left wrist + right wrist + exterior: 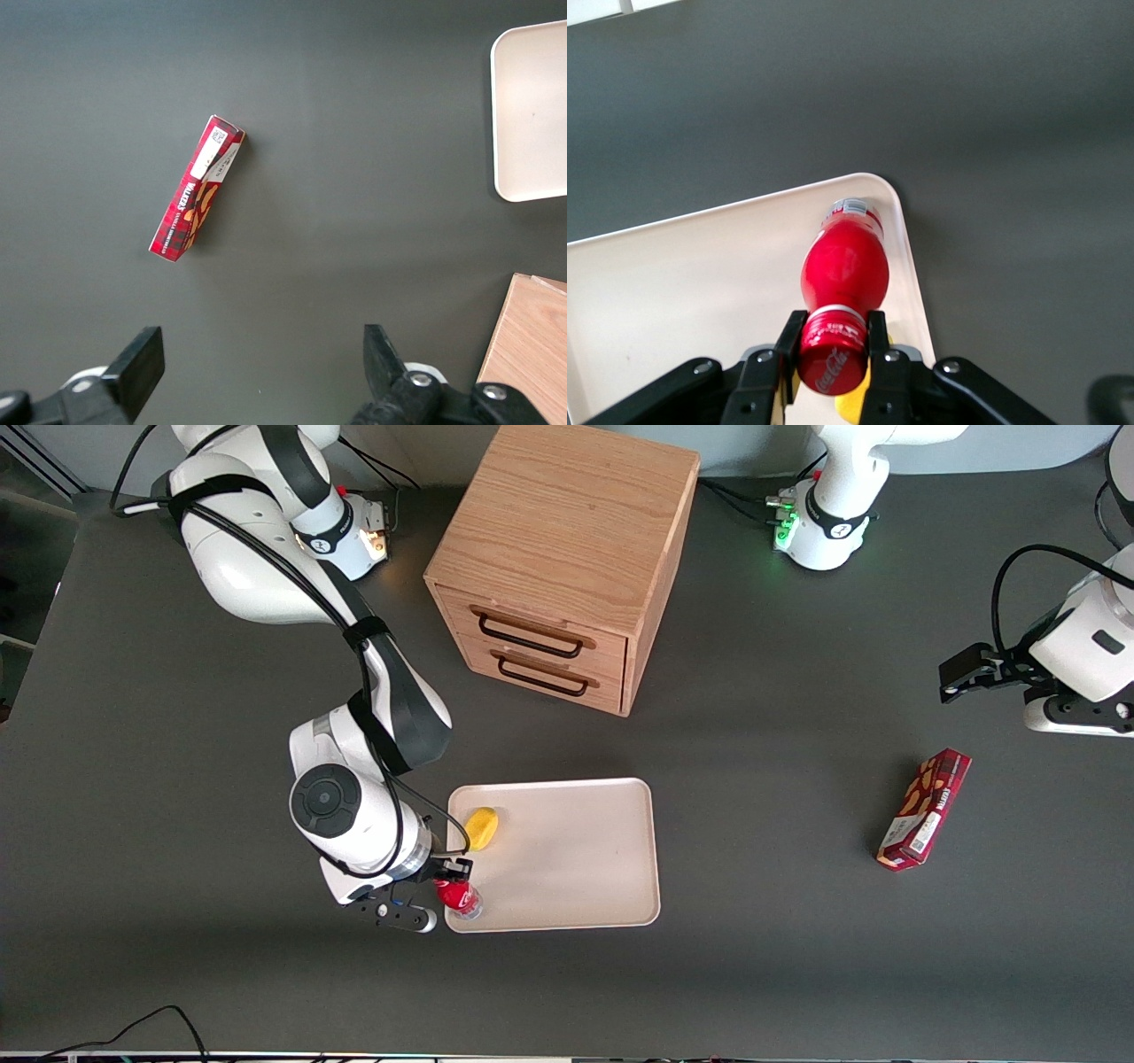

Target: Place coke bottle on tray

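The right arm reaches low and forward — its tool (833, 341) pointing down, fingers (787, 341) pinched close together.

Red coke bottle (843, 266), white script on cap; cream tray (576, 859); black pincer (833, 347) at bottle cap; yellow lump (482, 828); dark-red snack box (924, 808); dark grey tabletop (177, 779); oak drawers (558, 558).

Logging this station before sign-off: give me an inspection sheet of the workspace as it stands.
Surface: dark grey table.
Job's things: coke bottle upright at a corner of the tray, base just inside the rim.
Clutter: yellow object on the tray; snack box toward the parked arm's end; wooden drawer unit.
Tool: gripper shut on the bottle's cap.
Cables: black cable at the table edge nearest the camera.
Surroundings: pale wall behind the table.
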